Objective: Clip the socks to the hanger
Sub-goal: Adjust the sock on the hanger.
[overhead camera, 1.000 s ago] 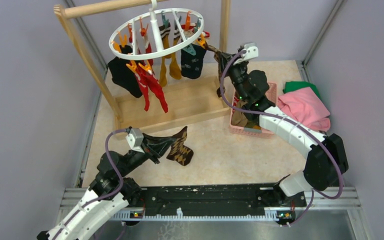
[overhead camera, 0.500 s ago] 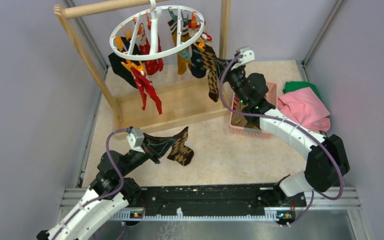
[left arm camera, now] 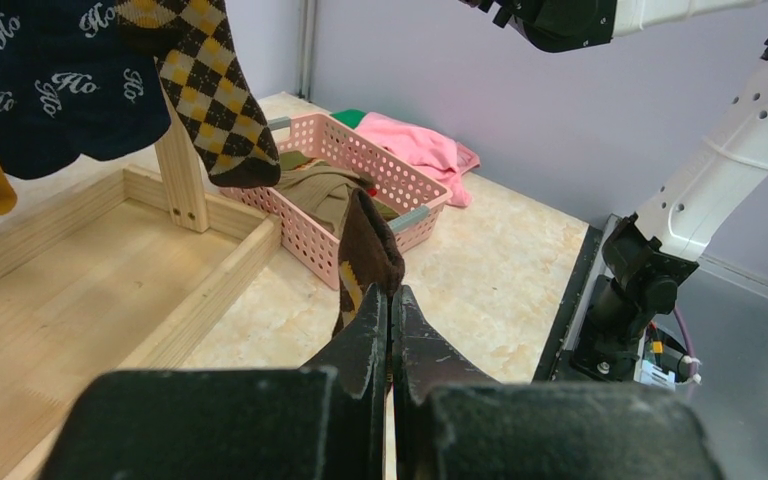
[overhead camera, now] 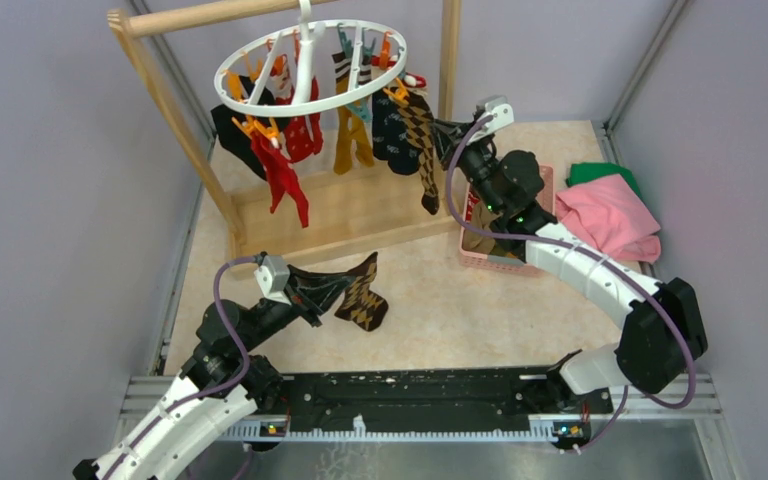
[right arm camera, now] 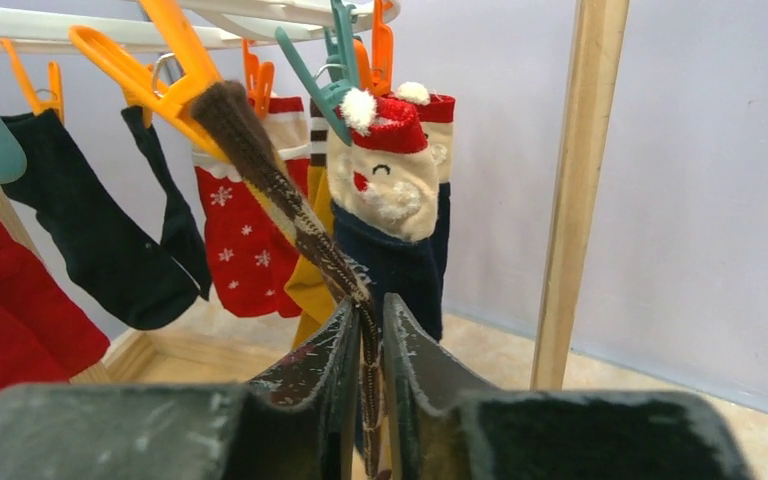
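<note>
While the left fingers pinch a loose argyle sock, the right fingers stand slightly parted around a hanging argyle sock. An orange clip holds it.

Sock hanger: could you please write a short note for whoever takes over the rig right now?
Left tool: shut on a brown argyle sock, over the table.
Right tool: jaws slightly apart around a second argyle sock, which an orange clip on the hanger holds.
Done: several socks hang clipped.
To do: clip the held sock, then any in the pink basket.
</note>
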`<state>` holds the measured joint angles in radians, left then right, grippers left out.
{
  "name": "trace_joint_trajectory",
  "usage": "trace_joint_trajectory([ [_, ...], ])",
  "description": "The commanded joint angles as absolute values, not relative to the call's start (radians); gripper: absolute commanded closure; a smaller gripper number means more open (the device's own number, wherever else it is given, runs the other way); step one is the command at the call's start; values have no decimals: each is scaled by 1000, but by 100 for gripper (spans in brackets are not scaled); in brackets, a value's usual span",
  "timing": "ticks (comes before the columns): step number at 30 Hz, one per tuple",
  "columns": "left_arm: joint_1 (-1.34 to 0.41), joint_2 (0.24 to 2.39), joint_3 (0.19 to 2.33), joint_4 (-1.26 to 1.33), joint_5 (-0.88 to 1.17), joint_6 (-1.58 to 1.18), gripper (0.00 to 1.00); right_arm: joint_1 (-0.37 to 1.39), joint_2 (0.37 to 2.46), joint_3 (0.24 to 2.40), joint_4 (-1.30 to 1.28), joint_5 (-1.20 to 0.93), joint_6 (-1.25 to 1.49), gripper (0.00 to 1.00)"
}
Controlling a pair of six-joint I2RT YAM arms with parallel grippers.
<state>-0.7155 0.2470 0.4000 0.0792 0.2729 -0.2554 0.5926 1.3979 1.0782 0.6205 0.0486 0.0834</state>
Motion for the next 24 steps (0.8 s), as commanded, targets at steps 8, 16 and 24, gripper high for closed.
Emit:
trace_joint_trajectory([
  [8,-719,256,394,143,292,-242,100,553,1363,1098,646,83,80,100],
  [16,-720,258,394,147,295,-239,100,505,1392,1154,602,123,73,100],
  [24,-719,262,392,153,309,-245,100,434,1493,1274,551,113,96,100],
])
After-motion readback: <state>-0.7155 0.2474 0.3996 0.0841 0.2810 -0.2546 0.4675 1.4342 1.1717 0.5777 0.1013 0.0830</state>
